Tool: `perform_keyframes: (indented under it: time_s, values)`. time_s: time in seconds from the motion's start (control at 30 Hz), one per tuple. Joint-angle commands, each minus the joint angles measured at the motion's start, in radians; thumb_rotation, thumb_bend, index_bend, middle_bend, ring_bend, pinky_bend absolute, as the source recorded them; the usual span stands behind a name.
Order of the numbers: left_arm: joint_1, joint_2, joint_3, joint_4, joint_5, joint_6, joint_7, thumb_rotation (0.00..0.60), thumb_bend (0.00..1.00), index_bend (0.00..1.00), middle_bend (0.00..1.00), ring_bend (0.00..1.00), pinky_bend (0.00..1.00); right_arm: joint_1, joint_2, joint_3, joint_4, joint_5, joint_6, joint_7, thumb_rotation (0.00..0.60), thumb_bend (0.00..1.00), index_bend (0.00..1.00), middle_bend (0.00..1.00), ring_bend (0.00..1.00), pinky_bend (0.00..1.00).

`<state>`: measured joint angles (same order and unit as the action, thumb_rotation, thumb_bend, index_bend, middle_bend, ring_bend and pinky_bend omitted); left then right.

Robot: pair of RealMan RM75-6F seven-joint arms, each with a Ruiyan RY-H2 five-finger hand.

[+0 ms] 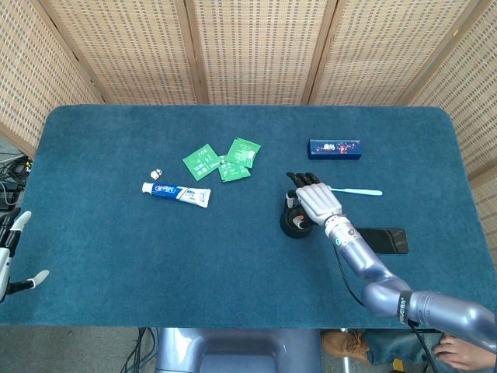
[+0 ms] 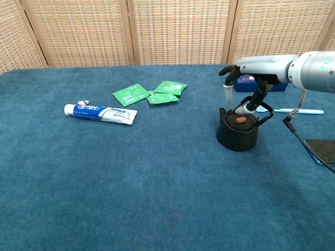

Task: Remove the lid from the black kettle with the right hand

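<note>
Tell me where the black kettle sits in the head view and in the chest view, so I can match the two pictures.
Head view: the black kettle sits right of centre, partly covered by the right hand above it.
Chest view: the kettle stands right of centre, under the right hand, its lid with the orange knob on.
Shared landmark: the toothbrush, just beyond the kettle to the right in both.

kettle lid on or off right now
On. The lid, with its orange knob, sits on the black kettle; the right hand hovers above, holding nothing.
</note>
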<state>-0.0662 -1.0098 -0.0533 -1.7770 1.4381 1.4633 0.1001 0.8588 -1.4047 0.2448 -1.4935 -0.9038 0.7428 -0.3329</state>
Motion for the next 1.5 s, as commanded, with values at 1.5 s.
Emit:
perform_keyframes:
  time_s: [1.5]
  values:
    - [-0.013, -0.008, 0.002, -0.003, -0.012, -0.01, 0.02, 0.6, 0.0, 0.0, 0.0, 0.0, 0.0, 0.056, -0.053, -0.084, 0.061, 0.118, 0.021, -0.069, 0.6, 0.63, 0.64, 0.09, 0.0, 0.0]
